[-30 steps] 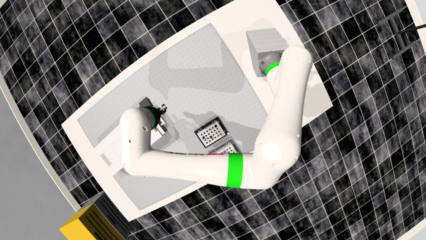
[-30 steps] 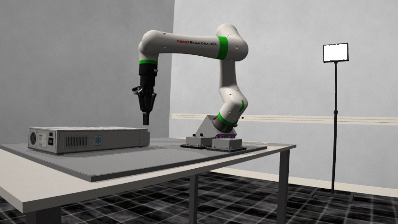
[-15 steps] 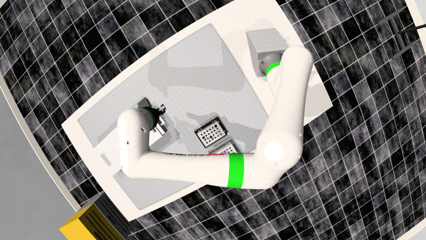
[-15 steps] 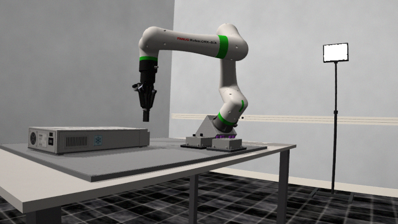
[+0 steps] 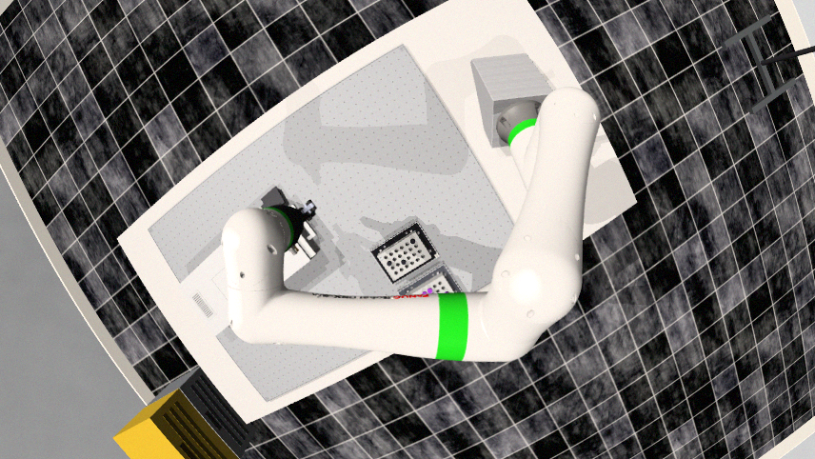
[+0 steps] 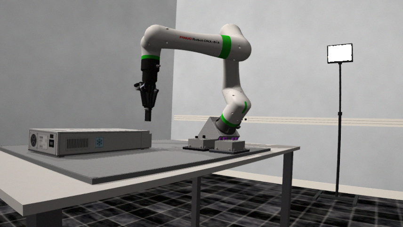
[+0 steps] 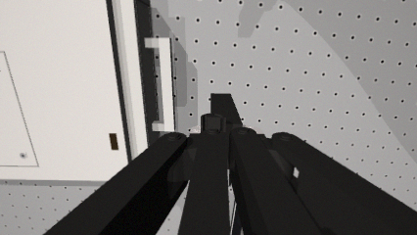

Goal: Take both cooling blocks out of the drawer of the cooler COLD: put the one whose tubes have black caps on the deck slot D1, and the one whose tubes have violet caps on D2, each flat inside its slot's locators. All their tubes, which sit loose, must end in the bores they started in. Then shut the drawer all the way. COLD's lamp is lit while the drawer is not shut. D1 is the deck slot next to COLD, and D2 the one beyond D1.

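Note:
The cooler COLD lies at the left end of the deck, its drawer front flush with the body. In the wrist view I see its white top, the drawer handle and a small dark lamp. The black-capped block sits in the slot nearer COLD. The violet-capped block sits in the slot beyond, half hidden under my arm from above. My gripper is shut and empty. It hangs well above the deck just off COLD's drawer end.
The robot's base pedestal stands at the far end of the table. A yellow box sits on the floor off the table's corner. A light panel on a stand is off to the right.

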Motion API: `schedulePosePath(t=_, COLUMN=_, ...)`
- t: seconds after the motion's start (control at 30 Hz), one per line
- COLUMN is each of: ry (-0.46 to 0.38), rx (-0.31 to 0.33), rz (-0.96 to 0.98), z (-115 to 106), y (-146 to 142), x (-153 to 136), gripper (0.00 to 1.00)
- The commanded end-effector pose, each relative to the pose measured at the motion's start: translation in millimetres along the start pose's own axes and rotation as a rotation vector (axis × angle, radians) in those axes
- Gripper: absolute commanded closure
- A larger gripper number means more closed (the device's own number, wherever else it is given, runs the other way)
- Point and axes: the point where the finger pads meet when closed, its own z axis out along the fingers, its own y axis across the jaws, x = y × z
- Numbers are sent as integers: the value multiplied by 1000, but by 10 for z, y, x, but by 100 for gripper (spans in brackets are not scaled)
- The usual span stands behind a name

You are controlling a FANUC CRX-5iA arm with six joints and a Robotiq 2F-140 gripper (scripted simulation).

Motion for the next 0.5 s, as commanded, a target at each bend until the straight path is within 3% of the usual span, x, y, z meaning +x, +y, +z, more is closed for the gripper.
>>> schedulePosePath(t=0.0, ry=2, rx=1, rz=0, z=-11, y=-2, x=3, gripper=90)
schedulePosePath(t=0.3, ry=2, rx=1, rz=0, z=-11, y=-2, x=3, gripper=90)
schedulePosePath(t=0.33, ry=2, rx=1, rz=0, z=-27, y=35, x=4, gripper=65)
schedulePosePath(t=0.47, ry=1, rx=1, rz=0, z=-88, y=182, x=4, gripper=65)
